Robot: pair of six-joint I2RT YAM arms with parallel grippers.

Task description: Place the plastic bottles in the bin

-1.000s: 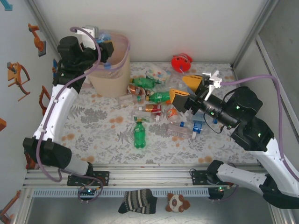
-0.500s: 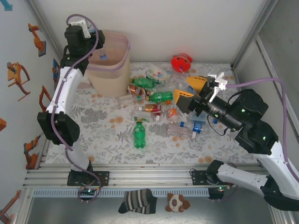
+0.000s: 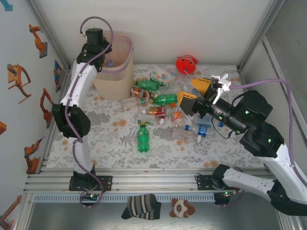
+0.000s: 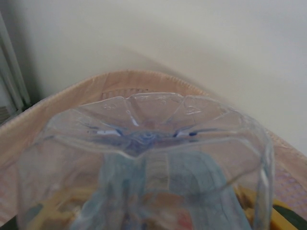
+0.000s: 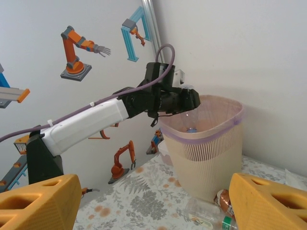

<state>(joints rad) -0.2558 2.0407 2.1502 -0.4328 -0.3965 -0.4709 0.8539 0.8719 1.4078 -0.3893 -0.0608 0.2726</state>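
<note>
1. Nearest you, a green bottle lies on the table; beyond it a heap of bottles awaits, so most work remains.
2. Your right gripper hovers above them, spread wide, empty.
3. Farthest, your left gripper clasps a clear bottle over the bin.

clear plastic bottle: blurred, cut off at bottom edge | tall pale pink plastic bin: rim partly hidden behind it | left gripper: grip unclear | right gripper: yellow fingers cropped at bottom edge
</note>
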